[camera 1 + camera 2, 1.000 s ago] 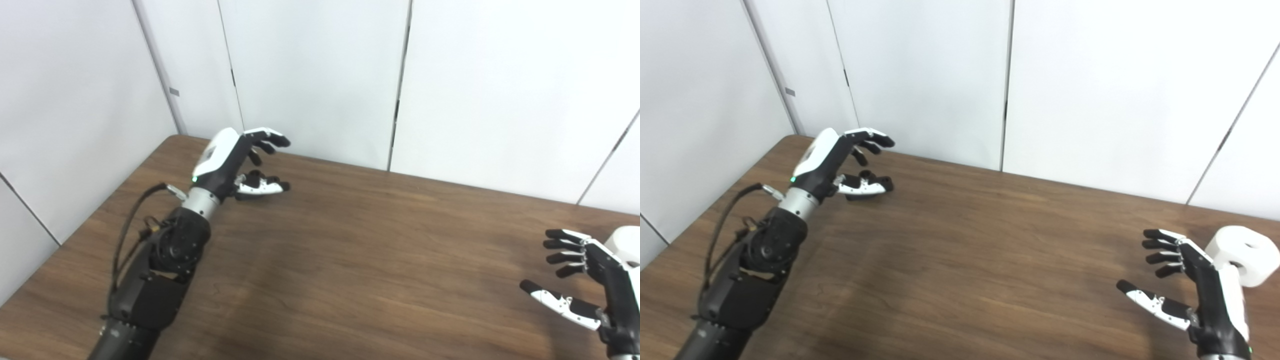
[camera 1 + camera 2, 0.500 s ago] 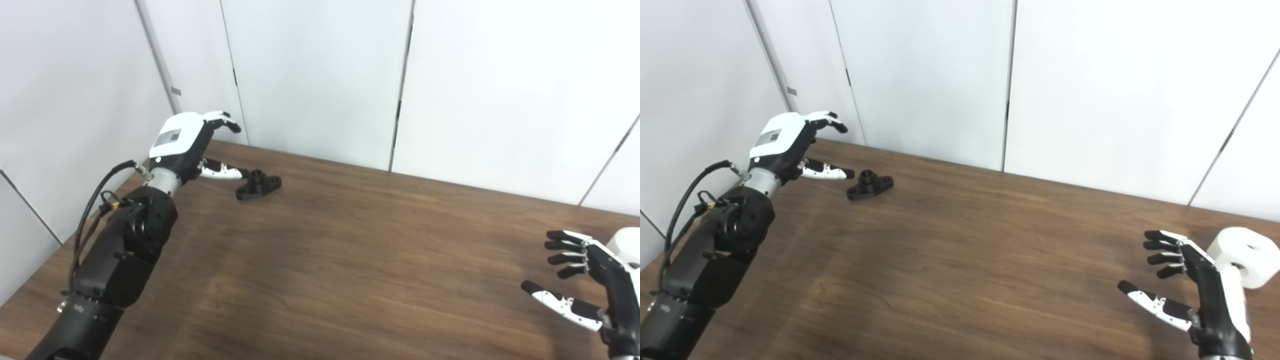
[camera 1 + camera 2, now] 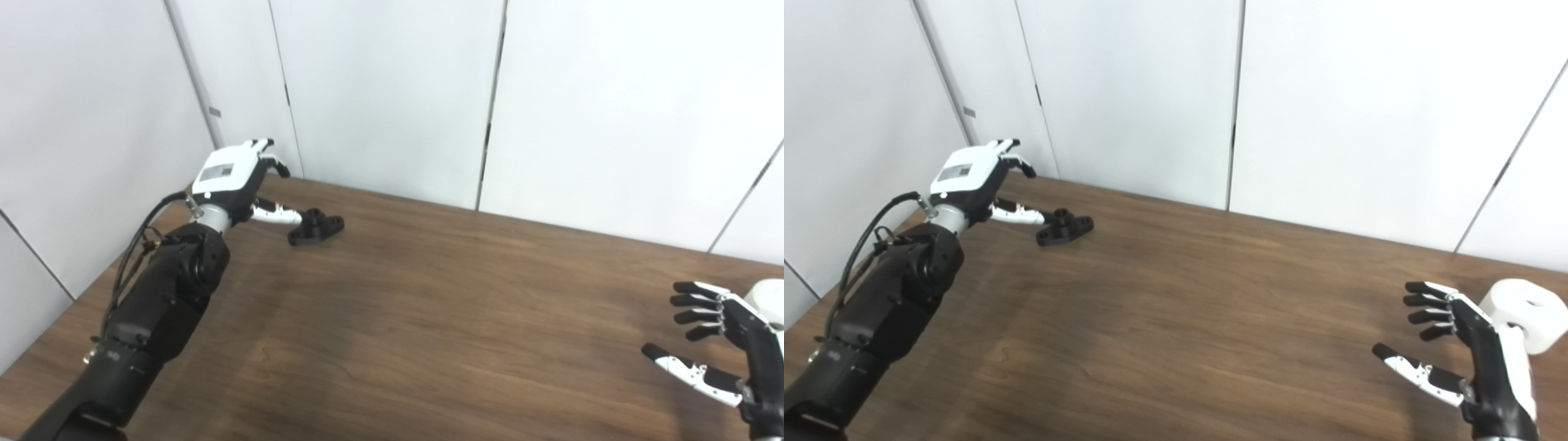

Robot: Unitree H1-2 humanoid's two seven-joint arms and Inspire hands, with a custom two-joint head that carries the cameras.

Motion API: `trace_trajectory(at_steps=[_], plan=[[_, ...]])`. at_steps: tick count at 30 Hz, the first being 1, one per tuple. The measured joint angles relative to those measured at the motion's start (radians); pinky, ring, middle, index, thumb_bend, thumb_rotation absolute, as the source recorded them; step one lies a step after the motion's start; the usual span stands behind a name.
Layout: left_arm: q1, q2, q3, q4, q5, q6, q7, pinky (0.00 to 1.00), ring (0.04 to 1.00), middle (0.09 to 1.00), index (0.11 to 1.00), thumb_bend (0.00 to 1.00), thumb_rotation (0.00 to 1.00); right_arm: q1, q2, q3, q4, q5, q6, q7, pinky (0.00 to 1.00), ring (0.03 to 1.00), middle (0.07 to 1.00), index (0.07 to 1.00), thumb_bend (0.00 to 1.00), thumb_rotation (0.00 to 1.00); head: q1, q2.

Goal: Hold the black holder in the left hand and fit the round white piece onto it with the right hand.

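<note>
On the wooden table (image 3: 1176,318): black holder (image 3: 1065,226) lying by my spread, empty left hand (image 3: 974,180); white roll (image 3: 1522,312) behind my spread, empty right hand (image 3: 1470,355).

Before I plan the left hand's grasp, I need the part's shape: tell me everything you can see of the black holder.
The black holder is a small matte piece, plastic by its look: a flat elongated base with a short round boss standing up from its middle. It lies flat on the wooden table near the far left corner, its long axis slanted. The left hand is open beside it, thumb tip at or nearly touching its left end; contact is unclear.
</note>
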Motion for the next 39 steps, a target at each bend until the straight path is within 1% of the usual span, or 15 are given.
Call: trace_trajectory(at_steps=[2, 3, 4, 8, 10, 13, 18, 20, 24, 28, 31, 33, 35, 37, 39], plan=[[-0.006, 0.0, -0.007, 0.027, -0.007, 0.001, 0.0, 0.88, 1.0, 1.0, 0.69, 1.0, 0.46, 0.0, 0.0, 0.0, -0.006, 0.0, 0.0, 0.0, 0.46, 0.583, 0.658, 0.689, 0.54, 0.0, -0.002, 0.0], [-0.011, 0.0, -0.012, 0.038, -0.01, 0.001, -0.001, 0.88, 1.0, 1.0, 0.687, 1.0, 0.45, 0.0, 0.0, 0.0, -0.01, 0.0, 0.0, 0.0, 0.46, 0.583, 0.658, 0.689, 0.54, 0.0, -0.002, 0.0], [-0.013, 0.0, -0.016, 0.044, -0.012, 0.001, -0.001, 0.87, 1.0, 1.0, 0.681, 1.0, 0.42, 0.0, 0.0, 0.0, -0.013, -0.001, 0.0, 0.0, 0.45, 0.582, 0.658, 0.689, 0.54, 0.0, -0.002, 0.003], [-0.021, 0.0, -0.042, 0.075, -0.011, 0.013, -0.002, 0.87, 1.0, 1.0, 0.676, 1.0, 0.37, 0.0, 0.0, 0.0, -0.016, -0.004, 0.009, 0.003, 0.44, 0.568, 0.651, 0.687, 0.54, 0.0, -0.009, 0.006], [-0.027, -0.001, -0.058, 0.089, -0.012, 0.019, -0.013, 0.87, 1.0, 0.996, 0.67, 1.0, 0.33, 0.0, 0.0, 0.0, -0.021, -0.007, 0.025, 0.009, 0.44, 0.562, 0.648, 0.688, 0.54, 0.0, -0.011, 0.008], [-0.044, -0.008, -0.071, 0.136, -0.016, 0.016, -0.017, 0.86, 1.0, 0.985, 0.654, 1.0, 0.28, 0.001, 0.0, 0.0, -0.031, -0.006, 0.03, 0.02, 0.43, 0.557, 0.654, 0.69, 0.54, 0.0, -0.014, 0.009], [-0.054, -0.012, -0.083, 0.18, -0.035, 0.003, -0.018, 0.89, 1.0, 0.985, 0.651, 1.0, 0.28, 0.003, 0.0, -0.005, -0.048, -0.001, 0.047, 0.03, 0.42, 0.554, 0.652, 0.69, 0.55, 0.0, -0.018, 0.014], [-0.059, -0.013, -0.088, 0.19, -0.046, 0.003, -0.022, 0.92, 1.0, 0.994, 0.657, 1.0, 0.29, 0.004, 0.0, -0.006, -0.049, 0.0, 0.06, 0.033, 0.4, 0.535, 0.641, 0.689, 0.55, 0.0, -0.021, 0.017], [-0.063, -0.013, -0.103, 0.204, -0.051, 0.008, -0.024, 0.9, 1.0, 0.987, 0.66, 1.0, 0.29, 0.003, 0.0, -0.007, -0.051, -0.001, 0.065, 0.033, 0.41, 0.533, 0.64, 0.684, 0.55, 0.0, -0.02, 0.02], [-0.076, -0.022, -0.121, 0.227, -0.051, 0.012, -0.026, 0.87, 1.0, 0.979, 0.665, 1.0, 0.25, 0.003, 0.0, -0.007, -0.065, -0.005, 0.073, 0.034, 0.42, 0.541, 0.645, 0.688, 0.56, 0.0, -0.023, 0.021], [-0.095, -0.029, -0.126, 0.248, -0.051, 0.012, -0.023, 0.87, 1.0, 0.976, 0.666, 0.97, 0.24, 0.003, 0.0, -0.007, -0.068, 0.001, 0.08, 0.038, 0.42, 0.539, 0.64, 0.688, 0.56, 0.0, -0.026, 0.023], [-0.105, -0.033, -0.131, 0.27, -0.051, 0.008, -0.012, 0.86, 1.0, 0.973, 0.664, 0.97, 0.25, 0.003, 0.0, -0.006, -0.068, 0.001, 0.081, 0.038, 0.42, 0.54, 0.64, 0.688, 0.56, 0.0, -0.028, 0.025], [-0.113, -0.039, -0.131, 0.301, -0.057, 0.001, 0.015, 0.89, 1.0, 0.962, 0.651, 0.97, 0.25, 0.003, 0.0, -0.006, -0.068, 0.001, 0.085, 0.04, 0.42, 0.542, 0.643, 0.69, 0.56, 0.0, -0.029, 0.028], [-0.118, -0.044, -0.129, 0.329, -0.067, -0.01, 0.041, 0.86, 0.995, 0.949, 0.64, 0.97, 0.25, 0.004, 0.0, -0.006, -0.068, 0.001, 0.087, 0.041, 0.42, 0.54, 0.643, 0.689, 0.56, 0.0, -0.031, 0.028], [-0.123, -0.052, -0.131, 0.35, -0.072, -0.038, 0.072, 0.83, 0.979, 0.937, 0.633, 0.95, 0.26, 0.004, 0.0, -0.007, -0.068, 0.001, 0.087, 0.041, 0.42, 0.538, 0.642, 0.687, 0.55, 0.0, -0.031, 0.029]])
